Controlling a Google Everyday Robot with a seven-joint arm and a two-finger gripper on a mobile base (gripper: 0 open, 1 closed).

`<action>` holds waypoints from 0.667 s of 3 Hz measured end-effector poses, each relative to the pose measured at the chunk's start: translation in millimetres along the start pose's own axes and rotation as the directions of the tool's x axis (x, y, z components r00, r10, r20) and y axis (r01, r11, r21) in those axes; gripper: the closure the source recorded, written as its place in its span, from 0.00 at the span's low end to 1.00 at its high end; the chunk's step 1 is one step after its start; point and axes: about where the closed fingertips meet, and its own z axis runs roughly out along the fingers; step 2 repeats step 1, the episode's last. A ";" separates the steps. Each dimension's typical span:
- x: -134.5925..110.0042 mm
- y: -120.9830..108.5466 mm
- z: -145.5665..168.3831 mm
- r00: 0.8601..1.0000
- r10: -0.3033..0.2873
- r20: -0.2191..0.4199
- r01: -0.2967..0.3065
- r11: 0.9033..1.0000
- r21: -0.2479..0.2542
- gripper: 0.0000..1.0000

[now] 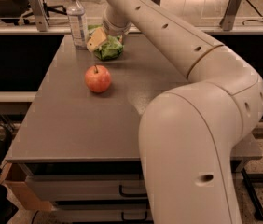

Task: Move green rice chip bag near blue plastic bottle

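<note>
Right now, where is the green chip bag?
In the camera view the green rice chip bag is at the table's far edge, right of the blue plastic bottle, beyond the apple, with the gripper at it.
</note>
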 end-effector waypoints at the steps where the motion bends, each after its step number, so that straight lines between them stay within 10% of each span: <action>1: 0.0 0.1 0.1 1.000 0.000 0.000 0.000 1.000 0.000 0.00; 2: 0.0 0.1 0.1 1.000 0.000 0.000 0.000 1.000 0.000 0.00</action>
